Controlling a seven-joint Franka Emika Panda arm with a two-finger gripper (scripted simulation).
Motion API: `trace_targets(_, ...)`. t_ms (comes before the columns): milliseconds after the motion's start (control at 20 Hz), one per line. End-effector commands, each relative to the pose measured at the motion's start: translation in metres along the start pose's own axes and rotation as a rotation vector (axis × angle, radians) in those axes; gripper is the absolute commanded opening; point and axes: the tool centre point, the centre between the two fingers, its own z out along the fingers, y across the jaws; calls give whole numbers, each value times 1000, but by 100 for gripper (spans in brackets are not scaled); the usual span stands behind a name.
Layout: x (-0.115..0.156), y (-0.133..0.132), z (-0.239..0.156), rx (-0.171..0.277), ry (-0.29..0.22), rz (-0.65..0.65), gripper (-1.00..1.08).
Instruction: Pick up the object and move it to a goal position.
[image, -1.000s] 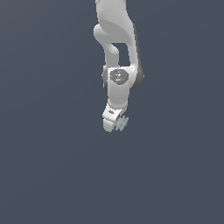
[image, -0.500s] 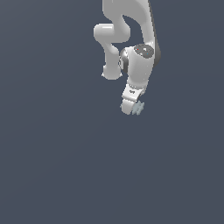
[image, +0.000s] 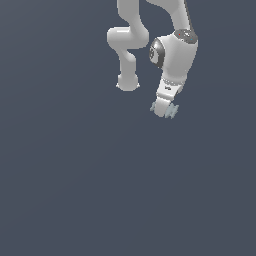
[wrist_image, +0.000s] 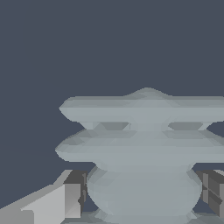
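Observation:
The object is a small pale grey-blue ribbed piece with thin fins. It sits at the tip of my gripper, held off the floor in the exterior view's upper right. In the wrist view the object fills the lower middle and right of the picture, its fins stacked above a rounded body, with one finger on one side and the other finger on the other side, both pressed against it. The gripper is shut on the object.
The white arm bends down from the top edge, with its elbow link hanging to the exterior view's left. The ground is a plain dark grey-blue surface. No goal marker shows.
The arm has carried the object up and toward the exterior view's right. The gripper has stayed shut on it.

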Motion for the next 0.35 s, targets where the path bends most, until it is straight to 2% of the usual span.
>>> trace_targets(0,5,-8,-6,1,0,1,-100)
trace_targets(300,8,-11,-9,1,1,2,-100)
